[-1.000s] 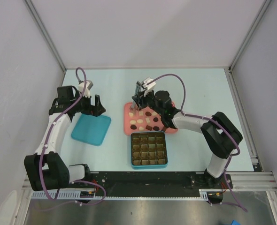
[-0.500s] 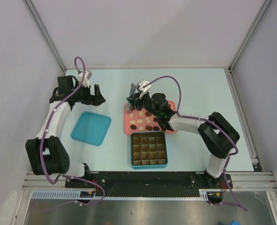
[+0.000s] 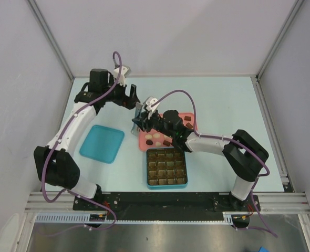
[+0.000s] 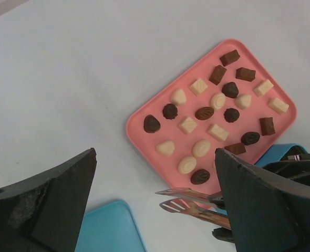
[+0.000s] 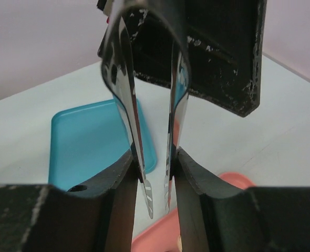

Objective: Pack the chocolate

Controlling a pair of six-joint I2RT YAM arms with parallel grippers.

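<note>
tongs [image 5: 137, 137] sit clamped in the right gripper [image 5: 155, 164], while the left gripper [image 4: 155, 155] gapes wide.

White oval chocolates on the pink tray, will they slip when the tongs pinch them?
Probably slippery: the white oval chocolates look smooth and domed, the tongs thin metal. Likely light, sliding on the pink tray if nudged.

No text, label or number is readable on the chocolate [image 4: 204, 113], pink tray [image 4: 135, 131] or teal box [image 3: 167, 185].

Overhead and left-wrist views share the pink tray [image 3: 143, 137] [image 4: 171, 131].
</note>
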